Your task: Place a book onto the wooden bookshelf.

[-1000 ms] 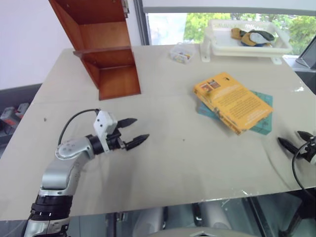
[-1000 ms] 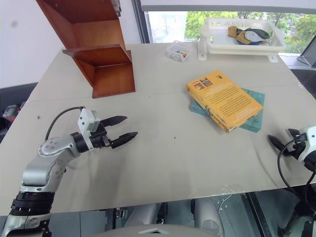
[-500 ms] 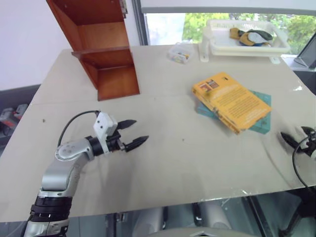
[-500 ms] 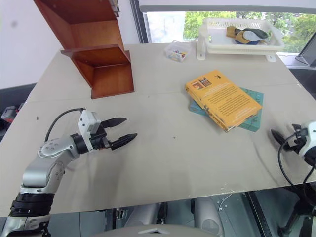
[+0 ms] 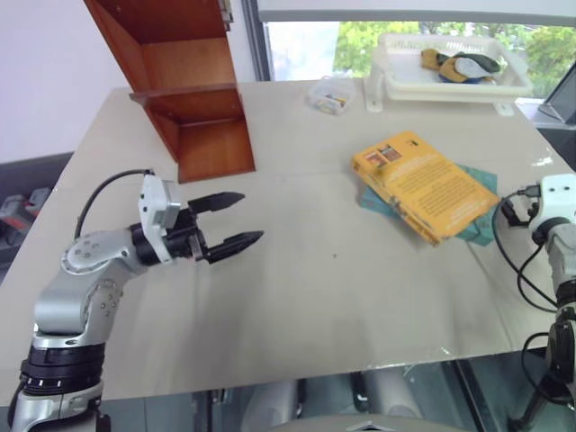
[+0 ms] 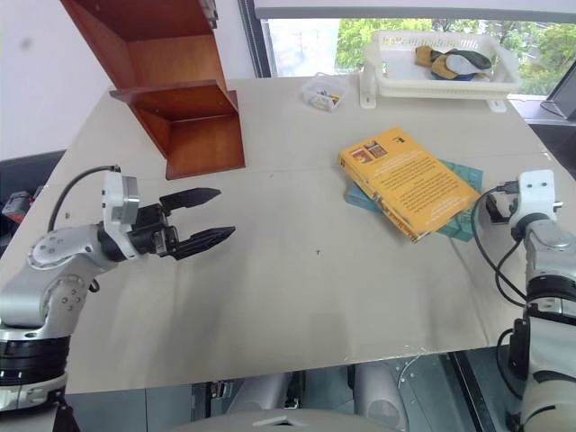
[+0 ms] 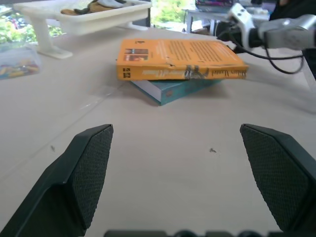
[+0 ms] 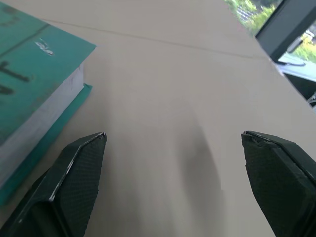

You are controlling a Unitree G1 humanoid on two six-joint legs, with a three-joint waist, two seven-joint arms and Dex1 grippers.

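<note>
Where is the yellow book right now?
The book lies flat on the right half of the table, stacked on a thinner teal book, in front of the white tray and beside the right gripper.

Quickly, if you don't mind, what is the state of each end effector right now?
Left end effector: open, holding nothing, above the table.
Right end effector: open, holding nothing, beside the teal book.
</note>
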